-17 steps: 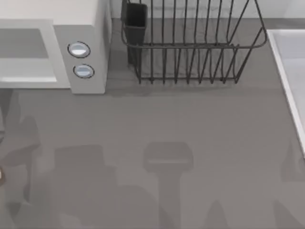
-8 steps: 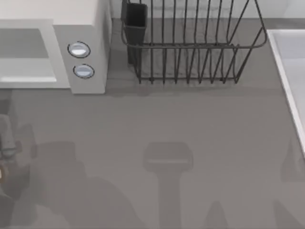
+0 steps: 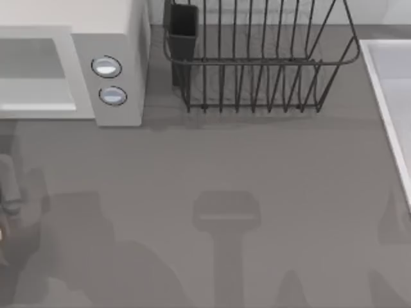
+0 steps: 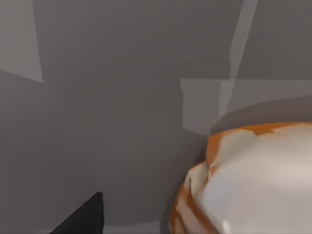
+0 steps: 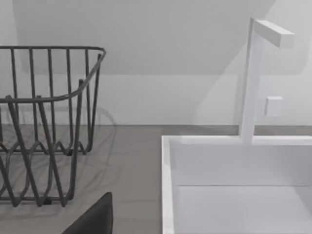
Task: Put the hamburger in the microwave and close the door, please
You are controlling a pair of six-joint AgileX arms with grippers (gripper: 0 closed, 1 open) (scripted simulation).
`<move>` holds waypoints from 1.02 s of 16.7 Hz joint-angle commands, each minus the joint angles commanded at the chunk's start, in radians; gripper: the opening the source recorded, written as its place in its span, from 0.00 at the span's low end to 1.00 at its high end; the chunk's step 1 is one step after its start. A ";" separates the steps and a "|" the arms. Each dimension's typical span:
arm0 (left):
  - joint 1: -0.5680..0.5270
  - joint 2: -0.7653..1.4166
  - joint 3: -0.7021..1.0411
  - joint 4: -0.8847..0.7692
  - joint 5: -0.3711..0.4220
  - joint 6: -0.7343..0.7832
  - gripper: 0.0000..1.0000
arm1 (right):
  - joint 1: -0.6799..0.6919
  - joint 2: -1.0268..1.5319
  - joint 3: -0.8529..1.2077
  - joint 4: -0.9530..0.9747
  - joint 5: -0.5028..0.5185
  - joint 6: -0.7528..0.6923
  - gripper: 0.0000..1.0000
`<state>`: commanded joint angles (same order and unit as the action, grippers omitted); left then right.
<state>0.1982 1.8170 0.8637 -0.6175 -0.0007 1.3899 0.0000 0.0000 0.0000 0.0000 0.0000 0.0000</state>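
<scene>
At the top view's left edge, the left gripper [image 3: 6, 192] has barely shifted since a moment ago; the hamburger [image 4: 253, 180] sits close beside it, whether gripped I cannot tell. The microwave [image 3: 122, 38] stays open.

The top view looks straight down on the grey table [image 3: 257, 167], taking in the microwave [image 3: 109, 38] at the back left, the wire dish rack [image 3: 257, 64] at the back middle and a strip of the white sink [image 3: 392, 96] along the right edge. The left wrist view sits very close above the hamburger [image 4: 253, 180], facing down at the tabletop. The right wrist view looks low and level across the table toward the back wall, sharing the dish rack [image 5: 44, 126] and sink [image 5: 234, 185] with the top view.
</scene>
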 joint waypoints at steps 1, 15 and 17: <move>0.000 0.000 0.000 0.000 0.000 0.000 0.92 | 0.000 0.000 0.000 0.000 0.000 0.000 1.00; 0.000 0.000 0.000 0.000 0.000 0.000 0.00 | 0.000 0.000 0.000 0.000 0.000 0.000 1.00; 0.000 0.000 0.000 0.000 0.000 0.000 0.00 | 0.000 0.000 0.000 0.000 0.000 0.000 1.00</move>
<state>0.1982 1.8170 0.8637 -0.6175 -0.0007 1.3899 0.0000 0.0000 0.0000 0.0000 0.0000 0.0000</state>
